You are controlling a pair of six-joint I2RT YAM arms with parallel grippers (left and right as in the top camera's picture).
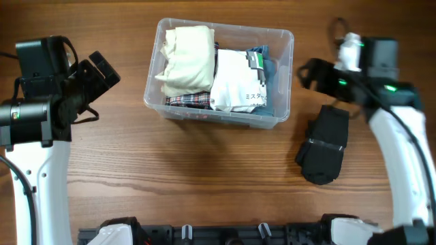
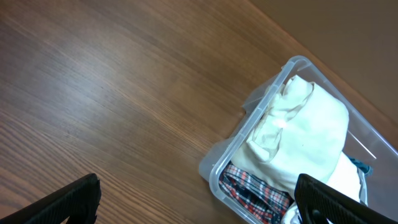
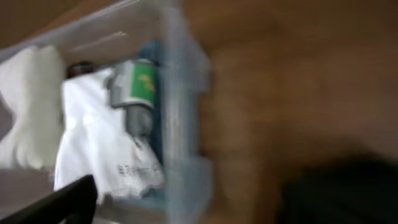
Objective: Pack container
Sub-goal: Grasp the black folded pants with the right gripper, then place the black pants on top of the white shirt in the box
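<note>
Inside the container (image 1: 225,26), folded clothes (image 1: 187,58) lie packed.

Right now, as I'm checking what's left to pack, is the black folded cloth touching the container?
Apart. The overhead view shows a strip of bare table between the right wall of the container and the black folded cloth.

Brown wood-grain table (image 1: 204,170) fills view (grain runs left-right); soft even light, faint shadows.

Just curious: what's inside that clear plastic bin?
The clear plastic bin holds a cream folded cloth, a white printed cloth, plaid fabric and blue fabric. Anything beneath is covered.
</note>
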